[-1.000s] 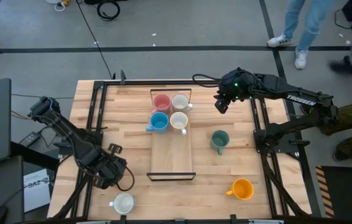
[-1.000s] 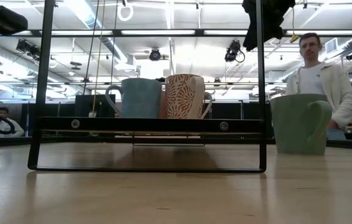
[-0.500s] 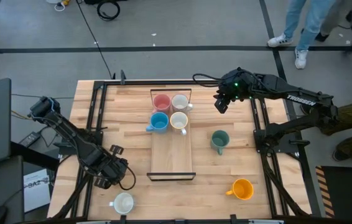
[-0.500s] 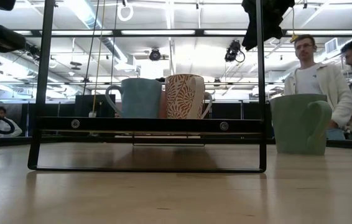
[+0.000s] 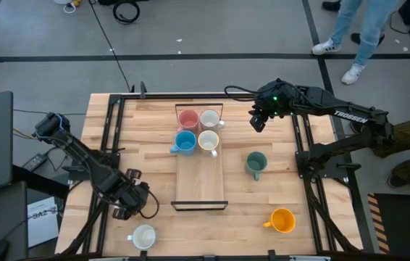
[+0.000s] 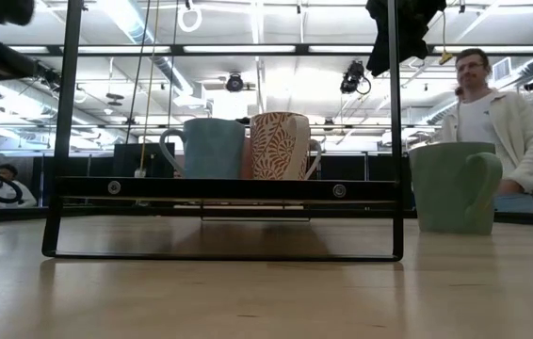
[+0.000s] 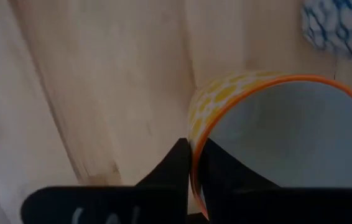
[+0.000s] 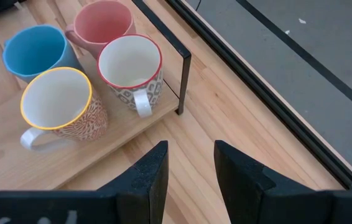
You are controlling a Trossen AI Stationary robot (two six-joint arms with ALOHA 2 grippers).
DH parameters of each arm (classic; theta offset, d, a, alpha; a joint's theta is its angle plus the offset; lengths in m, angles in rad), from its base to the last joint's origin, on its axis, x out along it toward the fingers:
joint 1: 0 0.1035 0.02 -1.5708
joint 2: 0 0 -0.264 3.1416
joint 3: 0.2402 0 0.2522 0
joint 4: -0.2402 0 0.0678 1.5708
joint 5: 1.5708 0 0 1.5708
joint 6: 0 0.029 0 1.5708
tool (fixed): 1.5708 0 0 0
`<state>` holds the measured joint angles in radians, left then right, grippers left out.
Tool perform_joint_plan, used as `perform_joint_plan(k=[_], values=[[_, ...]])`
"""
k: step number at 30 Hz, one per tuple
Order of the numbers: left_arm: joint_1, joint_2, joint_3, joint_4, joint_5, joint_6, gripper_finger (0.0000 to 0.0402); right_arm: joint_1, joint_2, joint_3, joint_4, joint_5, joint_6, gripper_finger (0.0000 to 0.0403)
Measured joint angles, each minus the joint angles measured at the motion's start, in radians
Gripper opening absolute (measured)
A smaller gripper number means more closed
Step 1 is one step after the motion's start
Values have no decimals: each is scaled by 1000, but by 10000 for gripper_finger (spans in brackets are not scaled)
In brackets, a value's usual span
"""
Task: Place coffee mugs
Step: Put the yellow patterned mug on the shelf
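My left gripper (image 5: 127, 205) points down at the table's near left and is shut on a mug with yellow dots and an orange rim (image 7: 288, 130), hidden under the gripper in the high view. A white mug (image 5: 143, 235) stands by the near edge. Blue (image 5: 185, 142), pink (image 5: 187, 119) and two white mugs (image 5: 208, 119) (image 5: 208, 141) stand on the wooden tray (image 5: 199, 190). A teal green mug (image 5: 255, 164) and an orange mug (image 5: 282, 220) stand on the table to its right. My right gripper (image 5: 258, 120) hangs open above the far right, holding nothing. My left gripper pinches the yellow-dotted mug's rim (image 7: 194, 134) between its two fingers, one finger (image 7: 173, 168) outside the wall and the other (image 7: 226, 171) inside the mug. The fingers come from above, pointing down. The mug stands upright, mouth up.
The tray's black metal frame (image 6: 69, 141) rises at its near and far ends. A blue net-patterned piece (image 7: 338, 25) lies close to the held mug. Bare wood lies on the tray's near half (image 5: 199, 174). People stand beyond the table (image 6: 492, 104).
My left gripper has sunk a little at the table's near left and rolled slightly about its own axis. My right arm has kept still. People behind the table have walked about.
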<state>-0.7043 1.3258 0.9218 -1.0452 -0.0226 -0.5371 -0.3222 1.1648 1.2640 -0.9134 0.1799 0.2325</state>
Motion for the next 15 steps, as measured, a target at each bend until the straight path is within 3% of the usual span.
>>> perform_joint_plan(k=[7, 15], values=[[65, 0, 0, -21, -7, -226, 32, 0, 0, 0, 0, 0, 0, 135], [191, -1, 0, -99, -24, -585, 32, 0, 0, 0, 1, 0, 0, 135]])
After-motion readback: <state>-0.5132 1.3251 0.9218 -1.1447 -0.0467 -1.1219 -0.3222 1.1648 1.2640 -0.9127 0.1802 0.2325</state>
